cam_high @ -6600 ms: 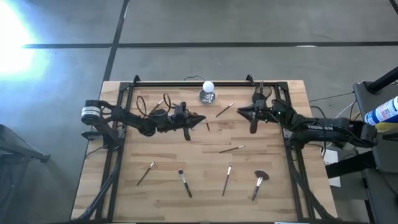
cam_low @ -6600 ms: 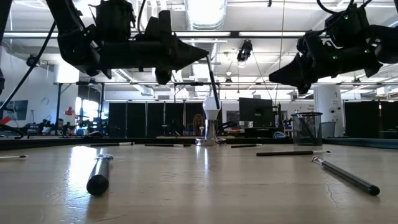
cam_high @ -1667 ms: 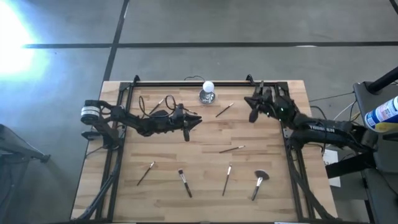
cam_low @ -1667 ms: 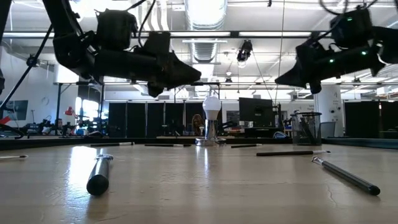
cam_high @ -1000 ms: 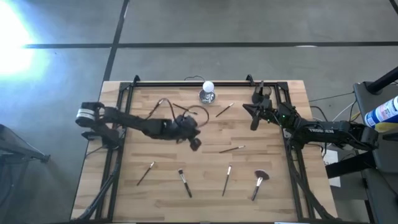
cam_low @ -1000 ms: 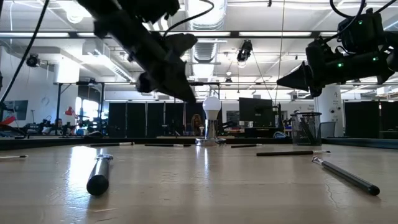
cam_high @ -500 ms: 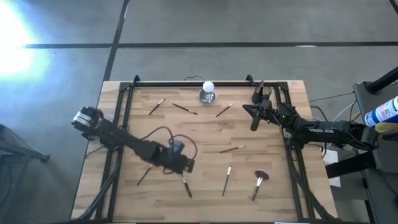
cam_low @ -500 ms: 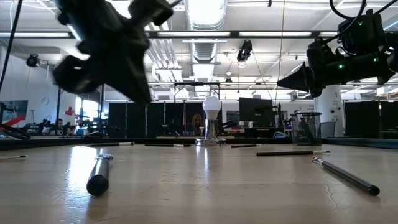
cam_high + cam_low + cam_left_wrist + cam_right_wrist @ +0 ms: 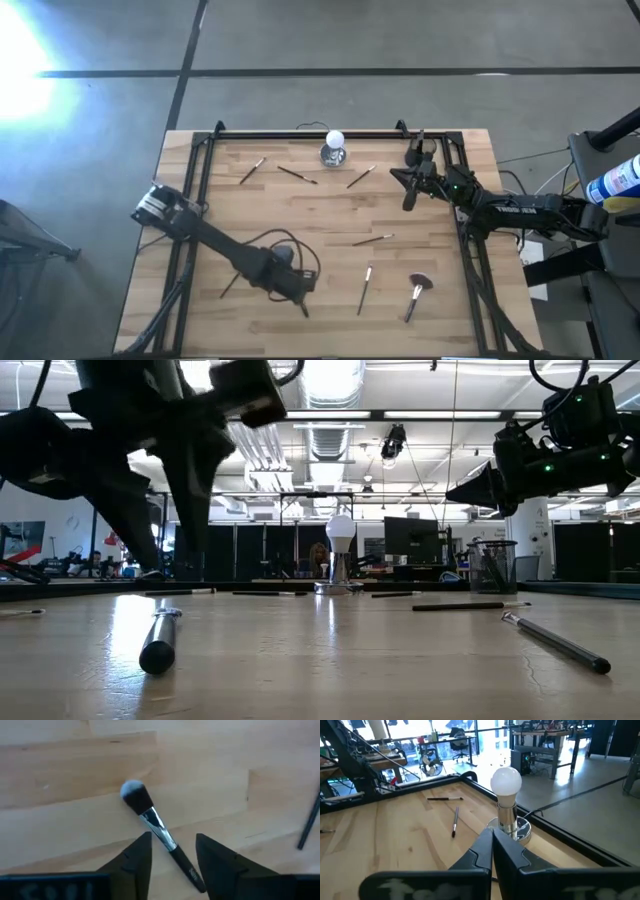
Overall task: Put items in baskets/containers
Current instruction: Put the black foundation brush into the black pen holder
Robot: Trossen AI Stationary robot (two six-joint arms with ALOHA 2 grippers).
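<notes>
My left gripper (image 9: 296, 288) hangs low over the table's front middle with its jaws open. In the left wrist view a black-handled brush (image 9: 150, 817) with a silver ferrule and pale-tipped head lies flat on the wood, its handle running between my open left gripper (image 9: 173, 840) without touching either finger. More brushes lie at the back (image 9: 297, 175) and front (image 9: 366, 288), among them a fan-headed one (image 9: 417, 292). The black mesh cup (image 9: 492, 567) stands at the back right. My right gripper (image 9: 392, 173) hovers shut near it, holding nothing.
A shiny silver stand with a white ball (image 9: 334, 148) sits at the back middle, straight ahead of the right gripper (image 9: 492, 834). A black frame rail (image 9: 310, 132) borders the table. Loose cable loops over the left arm (image 9: 290, 250).
My left arm swung from the back middle down to the front of the table and its jaws opened over the brush. The right arm shifted slightly and its jaws closed.
</notes>
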